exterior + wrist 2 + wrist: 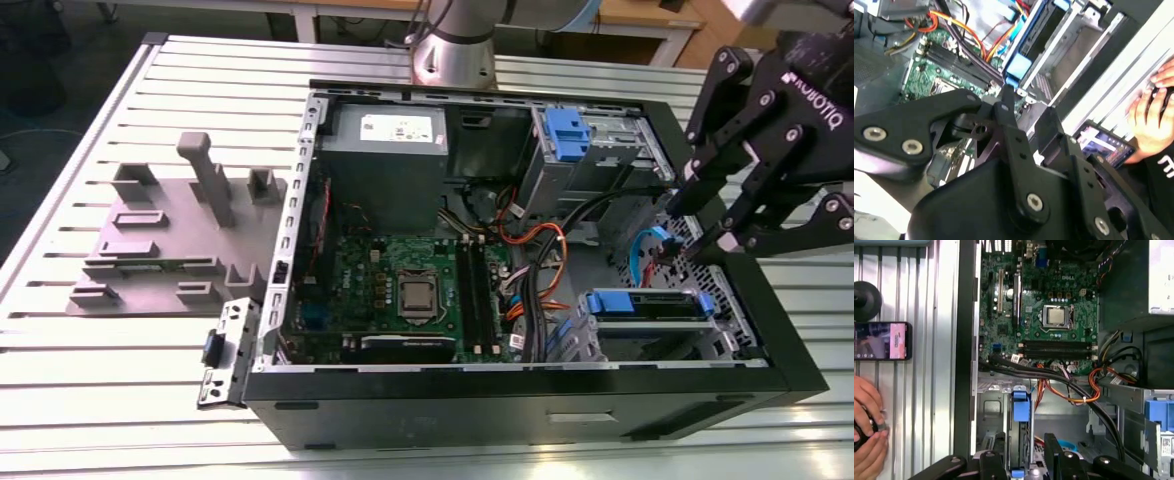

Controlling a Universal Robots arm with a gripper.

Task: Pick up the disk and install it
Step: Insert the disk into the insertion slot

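The tool [707, 222] sits closest to the lens, large at the upper right of the exterior view. Its 2 black fingers are spread apart with nothing between them, so it is released and empty. It hangs over the right end of the open case [534, 385].

Going left to right in the exterior view, a grey moulded fixture [174, 230] lies on the slatted tabletop [134, 400] at left of frame, just beside the case. Inside the case, the green motherboard [400, 280] fills the left-centre. The grey power supply [387, 150] is above it in the frame. A small blue latch [567, 135] stands in the upper bay at centre-right. The disk [650, 306] sits in the drive cage at the lower right of the case, its blue carrier towards the board and orange and blue cables just beside it.

In the first wrist view the fingers [1054, 455] straddle the cage from above without touching it, at the bottom of the frame. A phone [881, 340] and a person's hand [866, 430] rest on the tabletop at the left edge.

The work looks close to finished: the disk is in its bay and the tool has let go. I cannot tell from these pictures whether the carrier is pushed fully home or clicked in, so seating is the 1 point left open.
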